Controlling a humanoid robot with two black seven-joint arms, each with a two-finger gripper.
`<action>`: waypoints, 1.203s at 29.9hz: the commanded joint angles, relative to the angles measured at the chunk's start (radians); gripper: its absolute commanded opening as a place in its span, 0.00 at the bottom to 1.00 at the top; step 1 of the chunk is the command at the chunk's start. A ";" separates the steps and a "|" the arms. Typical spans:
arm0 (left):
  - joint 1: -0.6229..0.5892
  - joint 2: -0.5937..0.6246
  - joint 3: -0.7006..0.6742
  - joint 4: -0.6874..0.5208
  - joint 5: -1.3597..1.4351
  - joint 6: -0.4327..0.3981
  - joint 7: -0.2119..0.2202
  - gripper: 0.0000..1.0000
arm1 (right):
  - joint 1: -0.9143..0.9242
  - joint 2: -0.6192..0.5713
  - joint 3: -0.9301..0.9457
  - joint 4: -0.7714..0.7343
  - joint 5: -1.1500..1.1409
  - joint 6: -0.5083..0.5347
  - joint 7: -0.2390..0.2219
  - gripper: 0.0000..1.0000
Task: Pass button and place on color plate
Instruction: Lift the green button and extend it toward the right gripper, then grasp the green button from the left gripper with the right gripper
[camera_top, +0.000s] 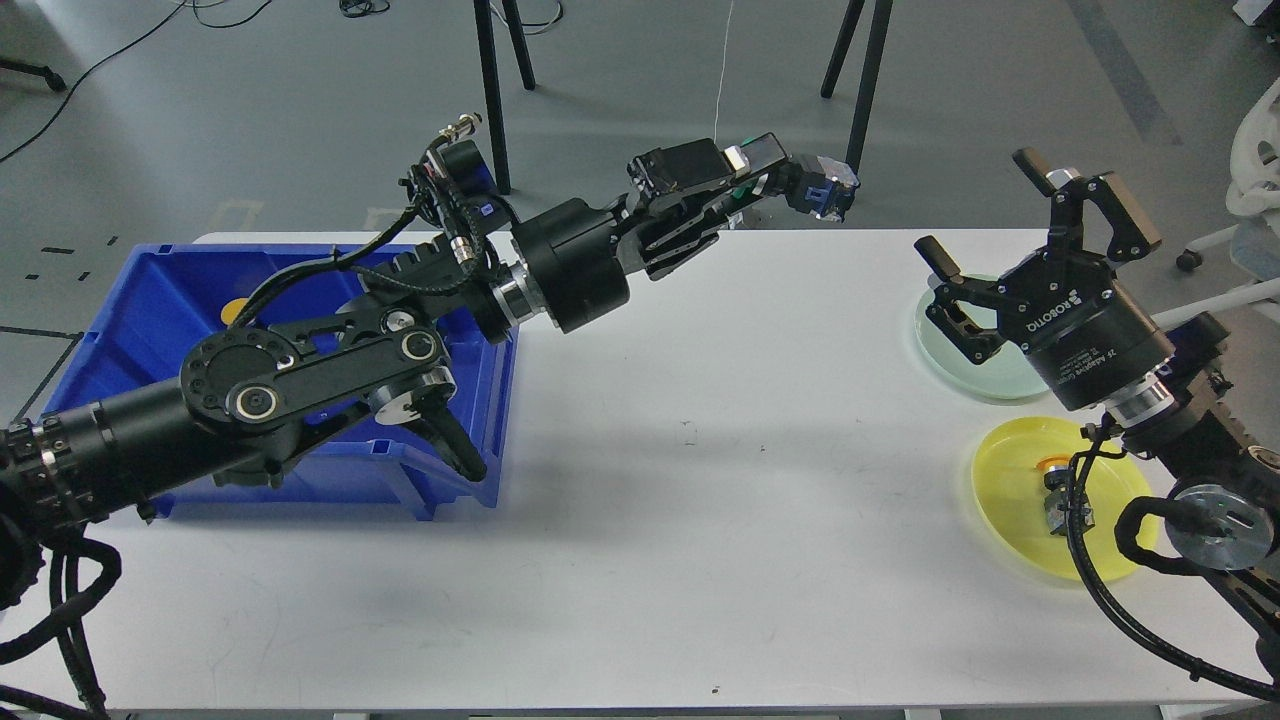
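The green button (822, 187) is clamped in the left gripper (800, 180), far from the spread right gripper (1040, 215); a misaligned handover could drop it short of the pale green plate (1010, 500).

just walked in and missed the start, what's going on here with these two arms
The left gripper is stretched out over the white table, shut on a green button and holding it toward the right side. The right gripper is open and moving, fingers up, apart from the button. The yellow color plate lies near the right arm with a small item on it, a pale green plate is behind it, and a blue bin sits at left.
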 joint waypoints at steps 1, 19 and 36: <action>0.014 -0.020 0.001 0.019 0.006 -0.002 0.000 0.24 | 0.004 0.017 -0.006 0.015 -0.036 0.000 0.000 0.99; 0.017 -0.022 0.000 0.023 0.006 -0.007 0.000 0.25 | 0.031 0.163 -0.062 0.009 -0.038 -0.011 0.000 0.98; 0.020 -0.023 0.000 0.023 0.006 -0.005 0.000 0.25 | 0.105 0.203 -0.134 0.006 -0.029 -0.052 0.000 0.76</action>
